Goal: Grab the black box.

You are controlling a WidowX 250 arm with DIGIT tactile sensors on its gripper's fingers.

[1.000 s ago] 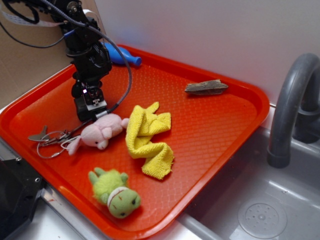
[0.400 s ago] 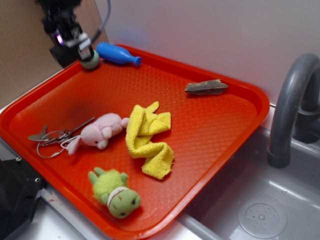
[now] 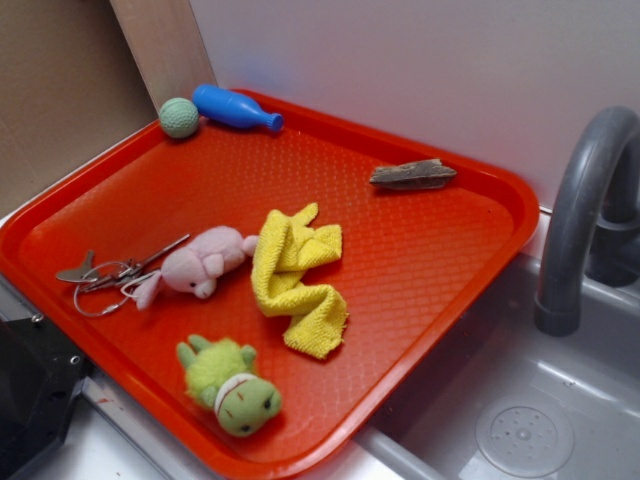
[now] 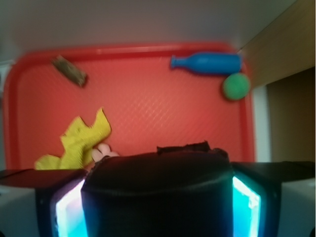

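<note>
In the wrist view, the black box (image 4: 157,180) fills the lower middle of the frame as a dark, round-edged block. It sits between the two pale fingers (image 4: 22,210) of the gripper (image 4: 157,217), with a cyan glow on either side of it. The fingers appear clamped against its sides, so the gripper looks closed on the box, high above the red tray (image 4: 148,106). Neither the arm nor the box appears in the exterior view. There, a green ball (image 3: 179,117) lies in the tray's upper left corner, just beside a blue bowling pin (image 3: 236,108) that lies on its side along the rim. A flat scrap of wood (image 3: 412,175) rests toward the upper right. Near the middle is a crumpled yellow cloth (image 3: 295,275), touching the pink plush pig (image 3: 200,265) to its left. A bunch of keys on a ring (image 3: 105,275) lies against the pig at the left edge. A green plush turtle (image 3: 230,385) sits toward the bottom of the tray, apart from the others. A grey faucet (image 3: 580,220) rises at the right above the sink (image 3: 520,425). A black angular machine part (image 3: 30,395) occupies the lower left corner.
</note>
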